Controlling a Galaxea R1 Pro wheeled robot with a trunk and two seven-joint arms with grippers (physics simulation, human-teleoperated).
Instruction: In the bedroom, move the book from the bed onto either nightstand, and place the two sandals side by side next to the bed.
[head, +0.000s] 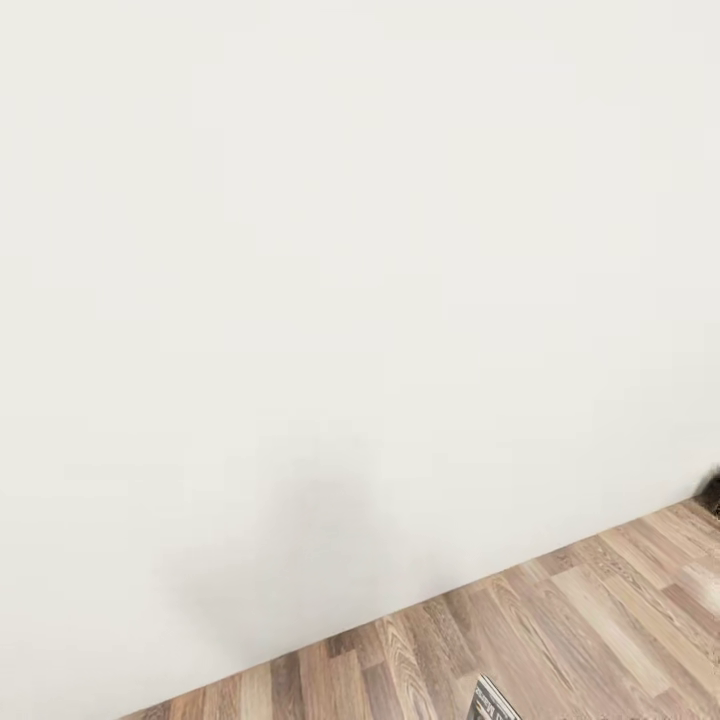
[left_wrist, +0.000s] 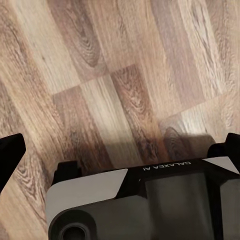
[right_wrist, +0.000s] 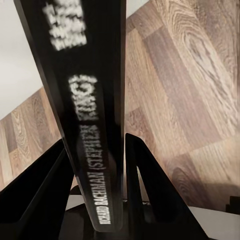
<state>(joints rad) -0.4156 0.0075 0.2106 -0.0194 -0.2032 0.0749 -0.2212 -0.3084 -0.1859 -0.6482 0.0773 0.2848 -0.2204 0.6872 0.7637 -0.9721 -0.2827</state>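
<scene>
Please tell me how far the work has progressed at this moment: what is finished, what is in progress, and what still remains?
Done: the thin dark book with white spine lettering is off the bed, gripped spine-out by the right gripper; its corner shows in the head view. In hand: carrying it; ahead are a plain white wall and wood-plank floor. Left: setting it on a nightstand and pairing the sandals. The left gripper's fingers are spread wide, empty.
</scene>
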